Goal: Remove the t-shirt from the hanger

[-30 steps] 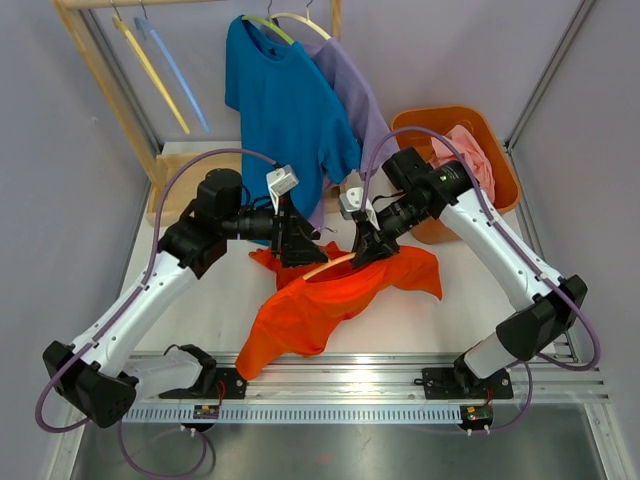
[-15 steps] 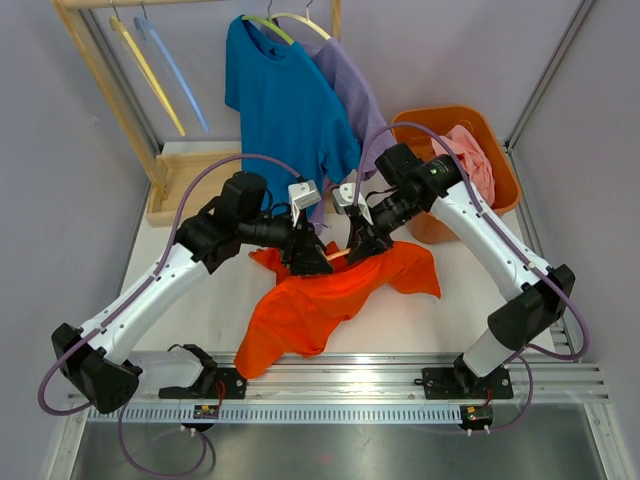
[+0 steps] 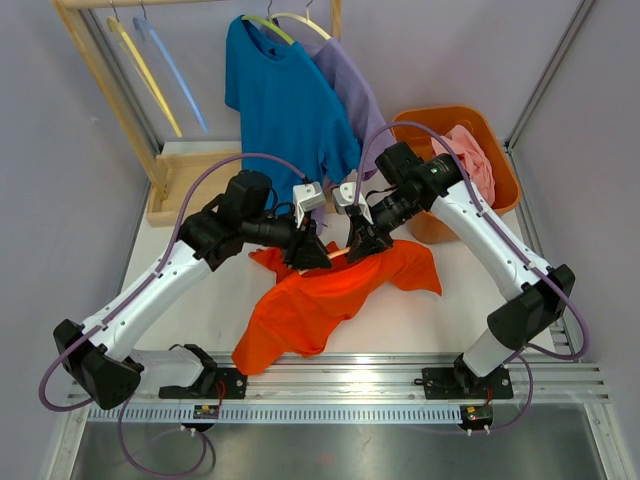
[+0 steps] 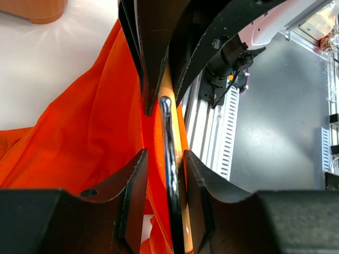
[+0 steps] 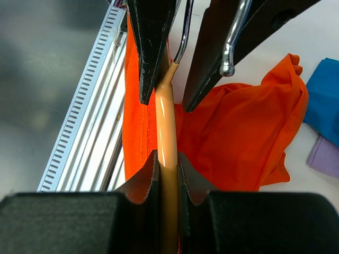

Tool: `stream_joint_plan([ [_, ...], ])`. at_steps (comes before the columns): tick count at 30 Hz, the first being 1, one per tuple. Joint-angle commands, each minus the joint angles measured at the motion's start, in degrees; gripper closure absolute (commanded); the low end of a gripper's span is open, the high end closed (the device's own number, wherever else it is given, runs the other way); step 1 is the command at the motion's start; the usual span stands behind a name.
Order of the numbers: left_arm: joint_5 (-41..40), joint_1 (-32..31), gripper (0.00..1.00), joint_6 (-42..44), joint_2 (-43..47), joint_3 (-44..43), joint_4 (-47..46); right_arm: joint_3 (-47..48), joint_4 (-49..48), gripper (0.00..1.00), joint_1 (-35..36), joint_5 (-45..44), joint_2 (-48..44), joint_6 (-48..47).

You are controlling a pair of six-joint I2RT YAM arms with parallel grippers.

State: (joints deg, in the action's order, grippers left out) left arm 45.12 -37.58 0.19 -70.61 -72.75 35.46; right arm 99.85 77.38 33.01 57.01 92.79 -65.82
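Both arms are the same build. The left arm (image 3: 150, 300) and right arm (image 3: 495, 240) have glossy white shells on the long links, with chunky black joints in between and round black motor housings further up. A thin purple cable (image 3: 405, 125) loops out over each one, and there's a small light-grey camera block (image 3: 307, 192) at each wrist. The jaws are matte black, flat-sided, tapering to points, a bit scuffed. The base brackets (image 3: 200, 378) are black too.

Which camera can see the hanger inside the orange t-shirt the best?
The right wrist view. The peach hanger runs straight up the middle, pinched in the right pincer, its metal hook at the top. The left wrist view shows only a thin strip; the top view just a sliver.
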Motion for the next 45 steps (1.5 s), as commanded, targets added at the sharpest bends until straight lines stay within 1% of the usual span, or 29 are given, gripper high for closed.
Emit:
stream_joint_plan([
  [1, 0.4, -0.2, 0.66, 0.6, 0.5, -1.3, -2.4, 2.1, 8.7, 1.00, 0.6, 3.9, -0.4, -0.5],
  [4, 0.9, -0.4, 0.67, 0.3, 0.6, -0.8, -2.4, 2.1, 8.8, 1.00, 0.6, 4.3, -0.2, -0.3],
  [7, 1.0, -0.6, 0.77, 0.1, 1.3, -0.5, -2.9, 2.1, 8.7, 1.00, 0.6, 4.9, -0.1, 0.1],
  [10, 1.0, -0.6, 0.78, 0.1, 1.7, 0.2, -3.7, 2.0, 8.7, 1.00, 0.6, 5.2, -0.1, 0.4],
  [12, 1.0, -0.6, 0.73, 0.1, 1.8, 0.3, -3.6, 1.9, 8.7, 1.00, 0.6, 5.3, -0.1, 0.4],
  [13, 1.0, -0.6, 0.69, 0.1, 1.7, 0.4, -3.5, 2.0, 8.6, 1.00, 0.6, 5.3, -0.1, 0.6],
  [14, 0.9, -0.6, 0.62, 0.1, 1.8, 0.5, -3.3, 2.1, 8.6, 1.00, 0.6, 5.3, -0.2, 0.7],
  [16, 0.9, -0.6, 0.60, 0.1, 1.8, 0.6, -3.1, 2.1, 8.6, 1.00, 0.6, 5.4, -0.2, 0.8],
  [19, 0.7, -0.7, 0.60, 0.1, 2.1, 0.6, -2.9, 2.0, 8.5, 1.00, 0.6, 5.5, -0.3, 0.9],
  [23, 0.8, -0.7, 0.69, 0.1, 2.1, 0.6, -2.6, 1.9, 8.6, 1.00, 0.6, 5.5, -0.3, 1.0],
  [26, 1.2, -0.7, 0.87, 0.1, 2.5, 0.7, -2.8, 1.8, 8.3, 1.00, 0.6, 5.6, -0.3, 1.2],
  [27, 1.2, -0.7, 0.97, 0.1, 2.7, 0.8, -2.8, 1.7, 8.4, 1.00, 0.6, 5.6, -0.3, 1.5],
  [28, 1.2, -0.7, 1.00, 0.1, 2.8, 0.9, -2.7, 1.7, 8.2, 1.00, 0.6, 5.6, -0.3, 1.6],
  [31, 1.3, -0.7, 1.00, 0.1, 3.5, 1.0, -2.6, 1.3, 6.9, 0.96, 0.6, 5.2, -0.4, 3.1],
  [34, 0.6, -0.7, 1.00, 0.1, 4.0, 1.3, -2.4, 0.6, 5.3, 0.86, 0.6, 4.8, -0.8, 5.0],
  [35, 0.3, -0.7, 1.00, 0.1, 4.3, 1.6, -2.2, 0.3, 4.7, 0.80, 0.6, 4.3, -0.9, 6.1],
  [38, -0.5, -0.6, 1.00, -1.7, 5.0, 2.3, -2.2, 0.0, 2.7, 0.70, 0.6, 3.7, -1.2, 8.0],
  [39, -0.6, -0.6, 1.00, -2.1, 5.0, 2.4, -2.2, 0.0, 2.2, 0.62, 0.6, 3.5, -1.3, 10.0],
  [42, -1.6, -0.6, 1.00, -2.9, 5.7, 3.7, -2.2, 1.3, -0.1, 0.50, 0.6, 2.2, -1.1, 14.0],
  [43, -1.9, -0.6, 1.00, -3.3, 5.8, 4.4, -2.1, 2.4, -0.4, 0.45, 0.6, 1.5, -1.0, 14.8],
  [45, -2.4, -0.6, 1.00, -3.7, 6.2, 5.0, -2.0, 3.7, -1.7, 0.42, 0.4, 1.0, -0.9, 16.9],
])
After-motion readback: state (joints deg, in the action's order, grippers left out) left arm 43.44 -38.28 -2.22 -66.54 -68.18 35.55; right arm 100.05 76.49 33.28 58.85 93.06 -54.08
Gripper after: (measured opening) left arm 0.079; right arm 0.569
